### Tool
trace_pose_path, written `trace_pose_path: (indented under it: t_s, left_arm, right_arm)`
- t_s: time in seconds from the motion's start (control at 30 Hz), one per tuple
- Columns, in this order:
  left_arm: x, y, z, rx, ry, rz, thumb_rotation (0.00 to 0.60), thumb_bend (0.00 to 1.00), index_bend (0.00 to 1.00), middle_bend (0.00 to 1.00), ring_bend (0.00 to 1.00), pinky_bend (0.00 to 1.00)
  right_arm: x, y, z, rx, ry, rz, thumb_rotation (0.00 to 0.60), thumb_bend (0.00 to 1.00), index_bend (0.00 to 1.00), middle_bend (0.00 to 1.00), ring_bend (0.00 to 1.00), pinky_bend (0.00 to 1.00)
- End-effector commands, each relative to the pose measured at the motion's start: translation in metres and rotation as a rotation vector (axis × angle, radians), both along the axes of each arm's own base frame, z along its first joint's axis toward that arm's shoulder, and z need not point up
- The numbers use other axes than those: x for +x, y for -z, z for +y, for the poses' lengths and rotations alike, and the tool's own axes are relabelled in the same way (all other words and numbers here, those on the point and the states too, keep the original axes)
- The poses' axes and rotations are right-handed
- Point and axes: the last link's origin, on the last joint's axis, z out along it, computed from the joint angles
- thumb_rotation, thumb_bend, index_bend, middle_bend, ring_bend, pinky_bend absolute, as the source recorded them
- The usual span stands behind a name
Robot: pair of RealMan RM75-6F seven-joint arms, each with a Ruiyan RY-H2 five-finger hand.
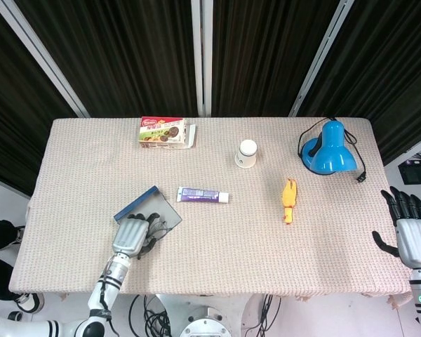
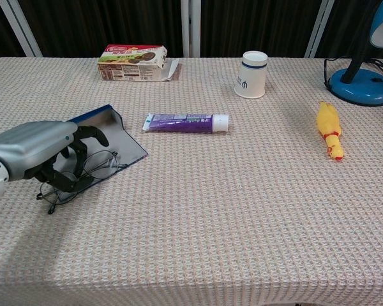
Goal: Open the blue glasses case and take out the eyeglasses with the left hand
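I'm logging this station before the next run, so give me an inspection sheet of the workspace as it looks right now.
Surface: beige woven tablecloth covering the table.
Job's things: blue glasses case lying open; thin wire-framed eyeglasses resting on it, partly over its near edge.
Clutter: biscuit box, white paper cup, purple toothpaste tube, yellow rubber chicken toy, blue desk lamp.
Hands: left hand over the eyeglasses, fingers curled at the frame; firm hold cannot be told. Right hand off the table's right edge, fingers apart, holding nothing.
Cables: black lamp cord beside the lamp.
Surroundings: dark curtains behind the table.
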Motion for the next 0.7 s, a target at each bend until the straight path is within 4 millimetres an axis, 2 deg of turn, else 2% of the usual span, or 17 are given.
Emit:
trace_pose_path:
  t_s: [0.03, 0.7]
  left_arm:
    - [0.001, 0.0, -0.001, -0.001, 0.013, 0.007, 0.6, 0.35, 0.26, 0.62, 0.39, 0.39]
    - [0.013, -0.007, -0.004, 0.009, 0.083, -0.048, 0.6, 0.39, 0.3, 0.75, 0.53, 0.5]
  right_arm:
    - [0.0, 0.0, 0.0, 0.002, 0.001, 0.0, 0.6, 0.24, 0.0, 0.0, 0.0, 0.0]
    - [0.0, 0.001, -0.001, 0.002, 0.003, 0.002, 0.6, 0.24, 0.0, 0.0, 0.0, 0.0]
